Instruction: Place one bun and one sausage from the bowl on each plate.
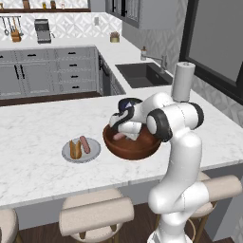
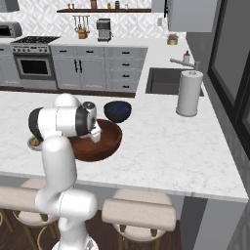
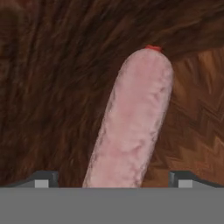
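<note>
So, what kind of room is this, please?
A home kitchen, most likely: a marble counter with a sink, an oven against the back wall, and stools along the counter.

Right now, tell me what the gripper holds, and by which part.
Nothing is held. The gripper is open down in the reddish-brown bowl, its fingertips standing apart on either side of the pink sausage, not closed on it.
</note>
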Robot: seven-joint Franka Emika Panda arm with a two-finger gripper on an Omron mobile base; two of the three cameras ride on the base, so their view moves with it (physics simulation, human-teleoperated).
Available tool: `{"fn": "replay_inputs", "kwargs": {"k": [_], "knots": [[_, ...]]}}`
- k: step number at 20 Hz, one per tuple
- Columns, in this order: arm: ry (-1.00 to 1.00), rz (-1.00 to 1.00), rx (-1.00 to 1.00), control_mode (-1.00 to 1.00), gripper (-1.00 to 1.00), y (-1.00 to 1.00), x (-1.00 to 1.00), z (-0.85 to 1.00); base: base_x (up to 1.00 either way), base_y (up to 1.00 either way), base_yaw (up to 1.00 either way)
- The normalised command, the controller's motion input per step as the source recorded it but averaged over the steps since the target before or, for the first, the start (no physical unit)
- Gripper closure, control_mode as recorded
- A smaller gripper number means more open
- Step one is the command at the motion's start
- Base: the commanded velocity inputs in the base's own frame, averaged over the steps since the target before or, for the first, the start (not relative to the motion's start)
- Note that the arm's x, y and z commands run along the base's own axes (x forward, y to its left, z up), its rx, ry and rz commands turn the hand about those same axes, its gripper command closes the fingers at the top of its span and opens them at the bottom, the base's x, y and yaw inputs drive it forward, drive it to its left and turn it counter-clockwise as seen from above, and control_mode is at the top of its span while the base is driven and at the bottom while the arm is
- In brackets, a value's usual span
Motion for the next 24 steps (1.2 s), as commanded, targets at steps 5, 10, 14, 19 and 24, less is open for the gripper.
{"fn": "replay_inputs", "kwargs": {"k": [5,10,14,19,24], "knots": [[0.0,-0.08,0.0,-1.0,-1.0,0.12,0.15,-0.1,0.0,0.0,0.0],[-0.02,-0.04,0.0,-1.0,1.0,-0.01,-0.16,-0.59,0.0,0.0,0.0],[-0.02,0.0,0.0,-1.0,1.0,-0.03,-0.01,-0.23,0.0,0.0,0.0],[0.0,-0.08,0.0,-1.0,1.0,0.0,-0.23,0.28,0.0,0.0,0.0],[0.0,-0.05,0.0,-1.0,1.0,-0.39,-0.72,1.0,0.0,0.0,0.0]]}}
